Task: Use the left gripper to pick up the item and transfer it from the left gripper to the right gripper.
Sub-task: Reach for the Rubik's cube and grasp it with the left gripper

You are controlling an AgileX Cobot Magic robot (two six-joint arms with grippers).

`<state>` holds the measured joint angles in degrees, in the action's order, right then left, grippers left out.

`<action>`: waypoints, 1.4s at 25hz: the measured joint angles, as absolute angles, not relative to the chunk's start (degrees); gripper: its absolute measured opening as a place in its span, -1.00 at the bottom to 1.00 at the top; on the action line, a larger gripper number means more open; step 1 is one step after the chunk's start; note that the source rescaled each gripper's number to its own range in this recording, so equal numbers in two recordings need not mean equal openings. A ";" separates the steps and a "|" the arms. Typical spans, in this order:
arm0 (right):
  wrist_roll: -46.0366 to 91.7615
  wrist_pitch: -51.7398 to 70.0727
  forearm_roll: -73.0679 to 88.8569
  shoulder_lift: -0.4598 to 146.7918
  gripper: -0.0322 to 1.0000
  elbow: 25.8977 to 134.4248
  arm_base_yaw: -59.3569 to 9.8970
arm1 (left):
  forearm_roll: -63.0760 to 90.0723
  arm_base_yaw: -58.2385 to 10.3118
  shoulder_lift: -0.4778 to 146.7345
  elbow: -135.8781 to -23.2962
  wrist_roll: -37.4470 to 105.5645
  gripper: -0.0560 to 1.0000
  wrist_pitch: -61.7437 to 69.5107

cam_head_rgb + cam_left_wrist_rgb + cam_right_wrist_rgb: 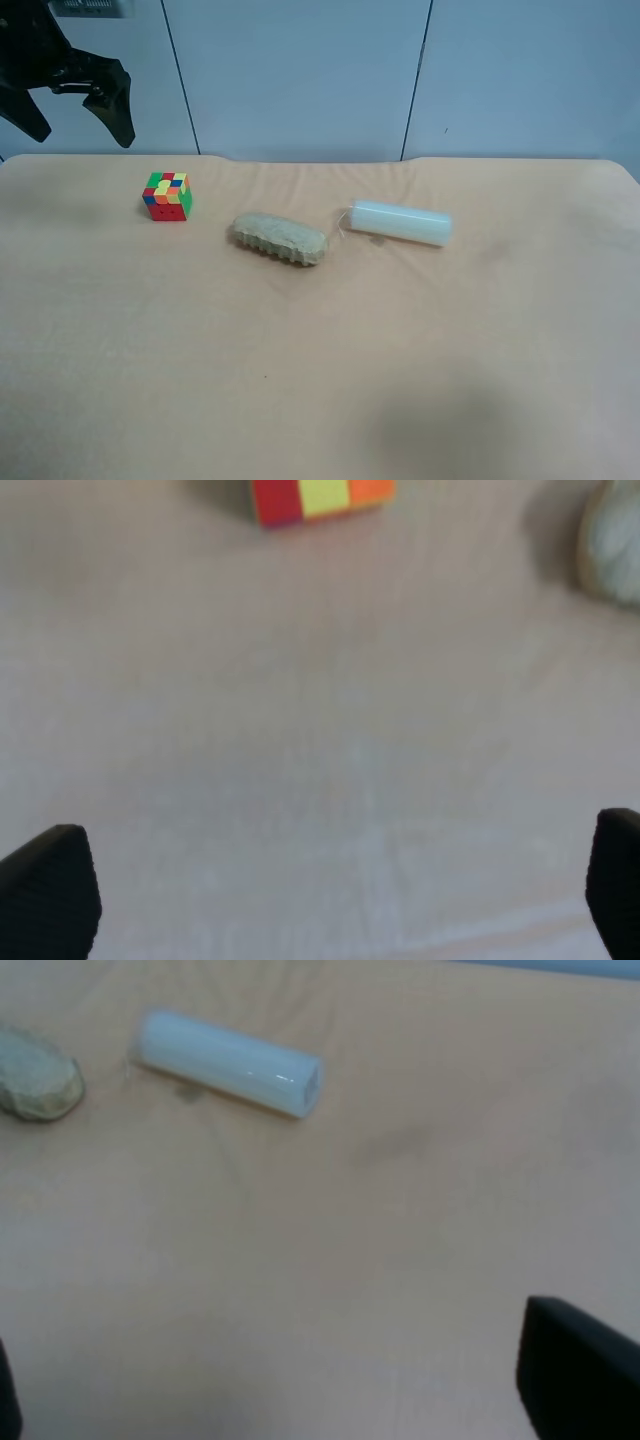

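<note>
Two left gripper [330, 885] fingers [45, 900] wide apart, empty, clear of the item [167, 196].

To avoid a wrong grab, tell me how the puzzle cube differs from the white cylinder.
The puzzle cube is a patchwork of bright squares; the white cylinder is plain. The cube is boxy, sitting on a flat face; the cylinder is long, lying on its side. The cube is nearer the open left gripper; the cylinder lies beyond the tan lump. Both rest on the table, untouched.
</note>
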<state>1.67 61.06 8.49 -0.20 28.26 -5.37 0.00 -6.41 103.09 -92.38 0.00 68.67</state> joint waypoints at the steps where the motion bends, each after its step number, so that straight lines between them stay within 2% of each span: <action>1: 1.67 61.06 8.49 -0.20 0.98 28.26 -5.37 | 0.00 -6.41 104.17 -93.05 0.00 1.00 68.30; 11: 1.67 61.06 8.49 -0.20 0.98 28.26 -5.37 | 0.43 -6.41 112.18 -94.44 -2.07 1.00 61.94; 25: 1.67 61.06 8.49 -0.20 0.98 28.26 -5.37 | 2.03 -6.41 124.08 -108.39 -2.33 1.00 64.35; 35: 1.67 61.06 8.49 -0.20 0.98 28.26 -5.37 | 0.00 -6.41 129.90 -109.55 -3.44 1.00 61.96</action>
<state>1.67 61.06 8.49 -0.20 28.26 -5.37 0.00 -6.41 129.90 -109.55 -3.44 61.96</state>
